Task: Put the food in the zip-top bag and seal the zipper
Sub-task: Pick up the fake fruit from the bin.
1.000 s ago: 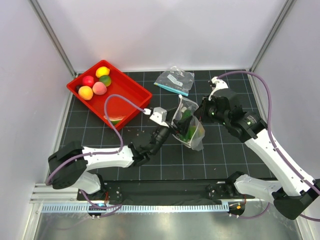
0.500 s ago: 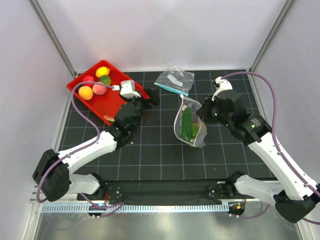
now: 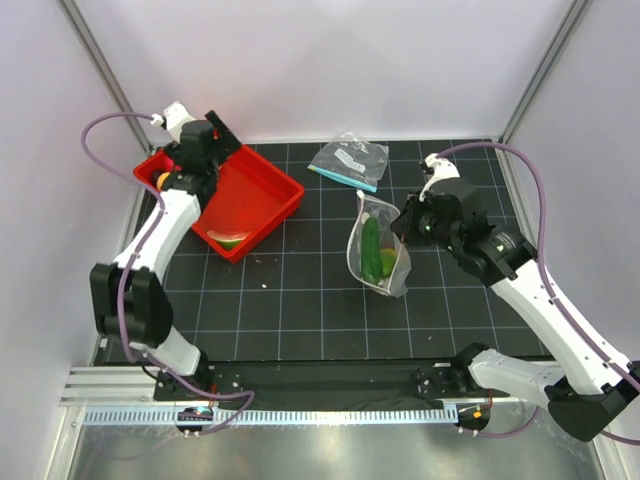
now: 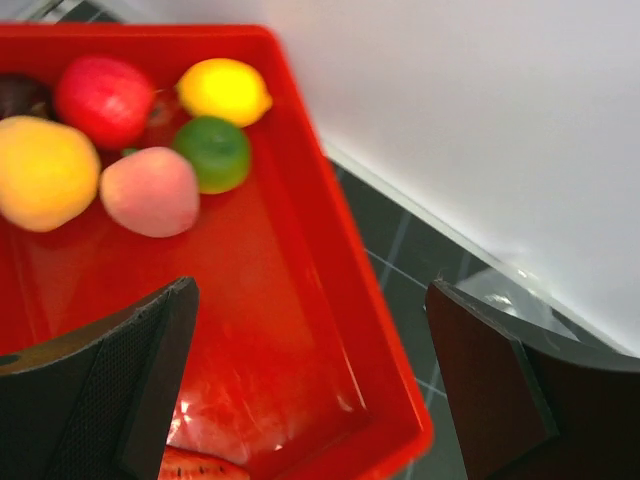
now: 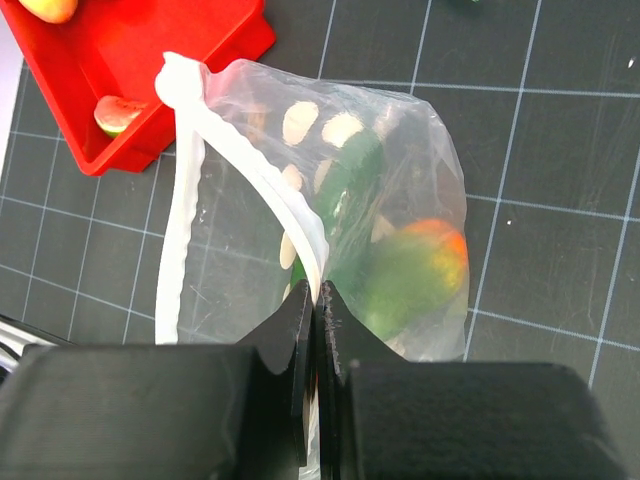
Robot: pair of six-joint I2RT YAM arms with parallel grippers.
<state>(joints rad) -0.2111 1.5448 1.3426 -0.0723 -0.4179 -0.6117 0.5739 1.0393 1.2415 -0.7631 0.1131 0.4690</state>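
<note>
**Two pieces bagged, one rim pinched, the other hand bare over the tray**

The bag stands on the black gridded mat between the two arms. It is clear, crinkled plastic printed with white oval dots. Its zipper is a pale ribbed strip that runs as two separate bands, so the mouth gapes. The right gripper has its two dark fingers pressed together on the nearer band and holds the bag up by that rim.

Two glossy pieces lie inside the bag. One is a long green cucumber shape. The other is a rounder piece shading from green to orange.

The left gripper hangs over the red tray, its two black, textured fingers spread wide with nothing between them. The tray is smooth, shiny plastic with raised walls.

Five round fruits cluster in the tray's far corner:
- one red fruit
- one yellow lemon
- one green lime
- one pink peach
- one yellow-orange fruit

A sixth, dark piece is cut off by the frame edge, so its shape cannot be told. One flat slice with a green rind lies alone at the tray's opposite end.

One smaller clear pouch with a teal strip lies flat beyond the bag, apart from it.
</note>
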